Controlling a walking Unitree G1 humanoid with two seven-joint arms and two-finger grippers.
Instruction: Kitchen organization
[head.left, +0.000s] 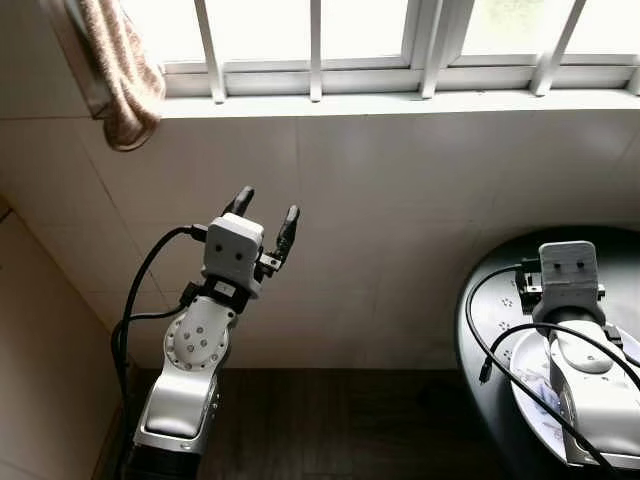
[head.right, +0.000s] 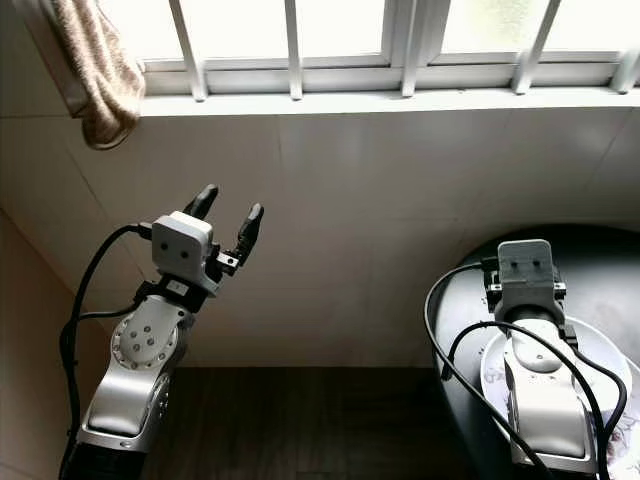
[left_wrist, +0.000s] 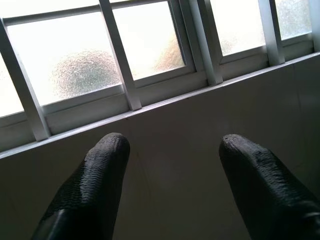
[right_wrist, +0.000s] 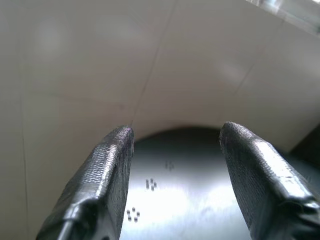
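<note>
Beige towel (head.left: 125, 75) hangs at upper left beside a white-framed window (head.left: 400, 40) w/ frosted panes. Pale tiled wall (head.left: 400, 220) below the sill, dark wood floor (head.left: 340, 430) at its foot.

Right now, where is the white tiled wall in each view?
Left eye view: the white tiled wall spans the middle, under the white window ledge.
Right eye view: wall likewise.
Left wrist view: wall under the ledge.
Right wrist view: wall beyond the round black table.
Shared landmark: that ledge.
</note>
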